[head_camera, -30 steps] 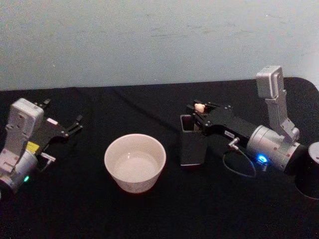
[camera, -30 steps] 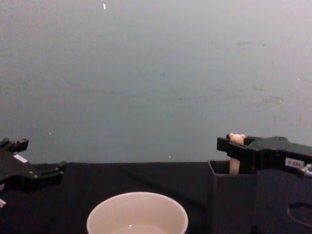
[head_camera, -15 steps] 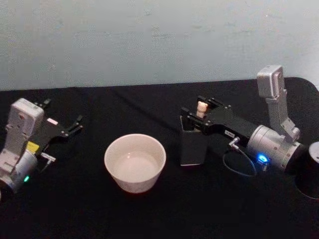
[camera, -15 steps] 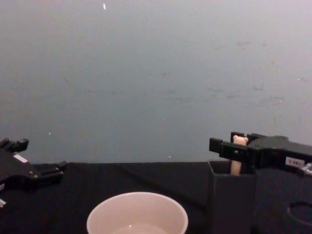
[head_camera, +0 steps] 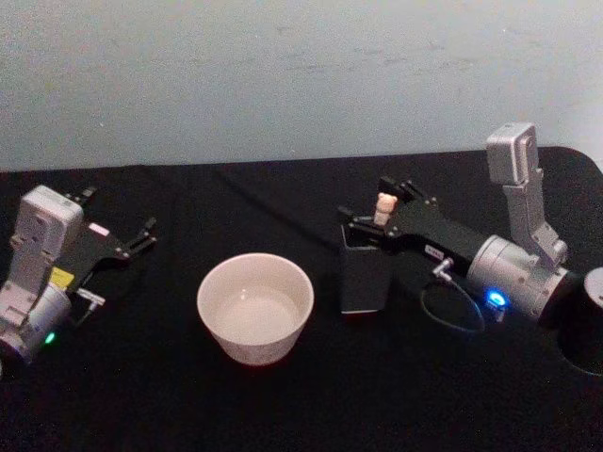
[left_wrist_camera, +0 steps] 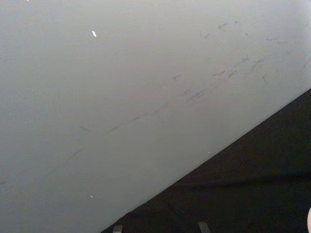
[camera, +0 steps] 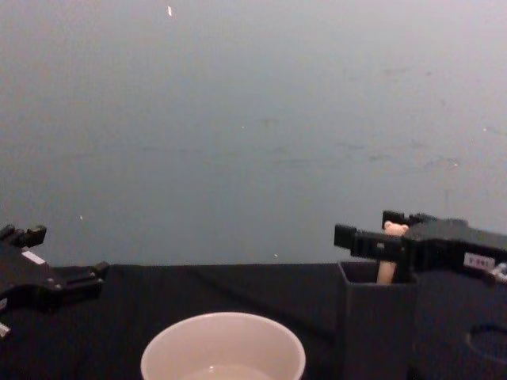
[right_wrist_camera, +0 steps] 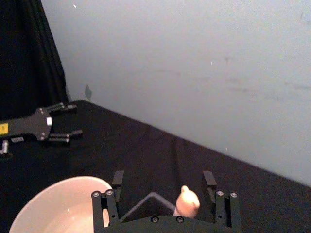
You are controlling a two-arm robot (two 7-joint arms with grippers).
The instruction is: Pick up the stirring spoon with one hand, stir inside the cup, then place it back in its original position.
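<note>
Right now I am reaching my right tool point(head_camera: 377, 218) over the open top of the tall dark grey square holder point(head_camera: 364, 276), which is standing on the black counter point(head_camera: 283, 405) at about three o'clock from the cup point(head_camera: 255, 307) and just beside it. The stirring spoon point(head_camera: 383, 207) is standing upright in that holder, its cream bear-head top poking out above the rim. In the right wrist view that bear head point(right_wrist_camera: 186, 201) is sitting between my two black fingers point(right_wrist_camera: 117, 180), nearer one of them, and I can see a gap on the other side, so I am not gripping it. In the chest view the spoon's handle point(camera: 387, 261) is rising out of the holder point(camera: 376, 324) behind my right tool point(camera: 372, 244), which is lying level across it.

The cup point(camera: 223, 347) is sitting wide and cream-white near the middle of the counter, with pale liquid showing low inside.

My left tool point(head_camera: 118, 235) is resting far out at nine o'clock from the cup, well apart from it, its fingers spread and holding nothing; the right wrist view is showing it point(right_wrist_camera: 63, 122) held above the counter with both prongs splayed.
</note>
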